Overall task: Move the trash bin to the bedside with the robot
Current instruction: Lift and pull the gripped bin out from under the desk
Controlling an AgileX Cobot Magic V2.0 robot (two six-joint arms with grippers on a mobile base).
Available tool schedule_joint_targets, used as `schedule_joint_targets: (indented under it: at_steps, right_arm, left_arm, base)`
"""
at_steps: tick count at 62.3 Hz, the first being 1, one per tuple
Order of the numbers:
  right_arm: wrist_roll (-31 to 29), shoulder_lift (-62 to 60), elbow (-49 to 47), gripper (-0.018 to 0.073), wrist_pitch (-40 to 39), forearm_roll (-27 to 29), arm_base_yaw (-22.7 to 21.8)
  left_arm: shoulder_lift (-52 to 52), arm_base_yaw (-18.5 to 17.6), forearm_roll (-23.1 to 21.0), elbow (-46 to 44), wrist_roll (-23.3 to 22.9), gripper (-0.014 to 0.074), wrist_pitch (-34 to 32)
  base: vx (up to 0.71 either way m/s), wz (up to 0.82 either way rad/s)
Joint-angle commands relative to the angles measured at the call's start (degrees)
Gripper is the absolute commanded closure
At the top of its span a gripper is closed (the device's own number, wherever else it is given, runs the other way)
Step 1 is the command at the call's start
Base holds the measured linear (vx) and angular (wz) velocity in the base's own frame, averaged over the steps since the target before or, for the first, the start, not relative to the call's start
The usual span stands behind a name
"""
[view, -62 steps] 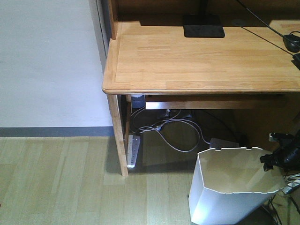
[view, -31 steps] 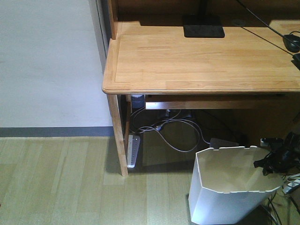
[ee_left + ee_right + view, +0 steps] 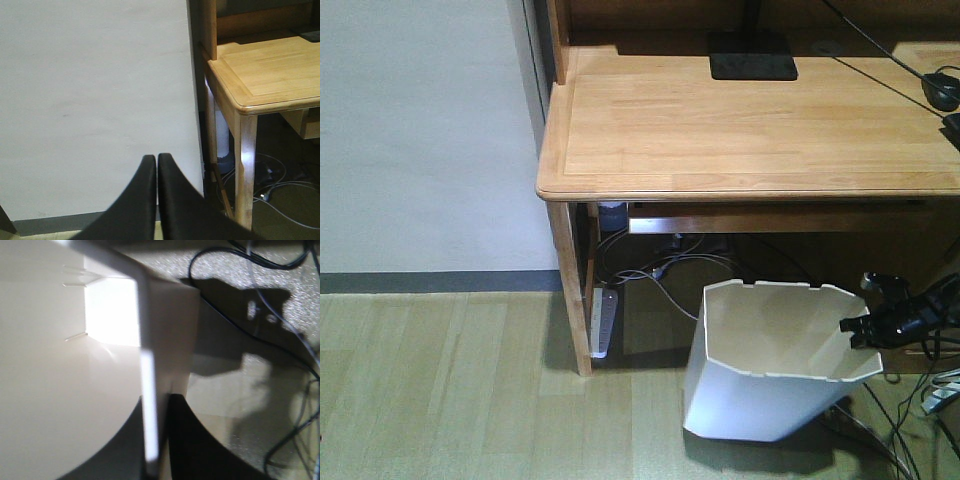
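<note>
The trash bin [image 3: 760, 345], thin white plastic with an angular rim and tapering walls, hangs tipped just above the pale plank floor [image 3: 450, 380] in front of the light wooden surface [image 3: 740, 130], near a tangle of cables [image 3: 672, 290]. The right end effector [image 3: 855, 328] is clamped onto the bin's right-hand rim, while the left end effector [image 3: 156, 195] hangs pinched together on nothing. The bedside is nowhere in view, so I'd judge the grasp made and nearly the whole carry left.

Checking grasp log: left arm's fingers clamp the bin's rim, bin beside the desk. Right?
No. It is the right gripper that clamps the rim of the trash bin, as the right wrist and front views show. The bin is beside the desk.
</note>
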Motion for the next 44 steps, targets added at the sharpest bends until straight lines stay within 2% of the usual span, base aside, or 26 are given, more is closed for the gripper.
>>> schedule_joint_targets:
  at_steps: [1,12,25,32,44]
  right_arm:
    - [-2.94,-9.35,4.06,0.0566,4.23,8.33,0.1]
    - [-7.78,-17.32,16.34,0.0565,-0.11,11.31,0.1]
    - [-18.31,-27.57,31.12,0.0565,-3.7,21.12,0.15]
    - [-21.73,-33.08,38.66,0.0565,-3.29,25.06,0.15]
    - [-27.47,-41.84,49.92,0.0565,-6.21,29.89,3.7]
  left_arm:
    - [-0.58,-0.35,-0.03,1.65,-0.46,0.0602,-4.2]
    - [-0.58,-0.35,-0.03,1.65,-0.46,0.0602,-4.2]
    - [-0.58,-0.35,-0.03,1.65,-0.46,0.0602,-4.2]
    - [-0.58,-0.35,-0.03,1.65,-0.46,0.0602,-4.2]
    - [-0.58,-0.35,-0.03,1.65,-0.46,0.0602,-4.2]
  base:
    - [0.0,0.0]
    - [0.0,0.0]
    - [0.0,0.0]
    - [0.0,0.0]
    - [0.0,0.0]
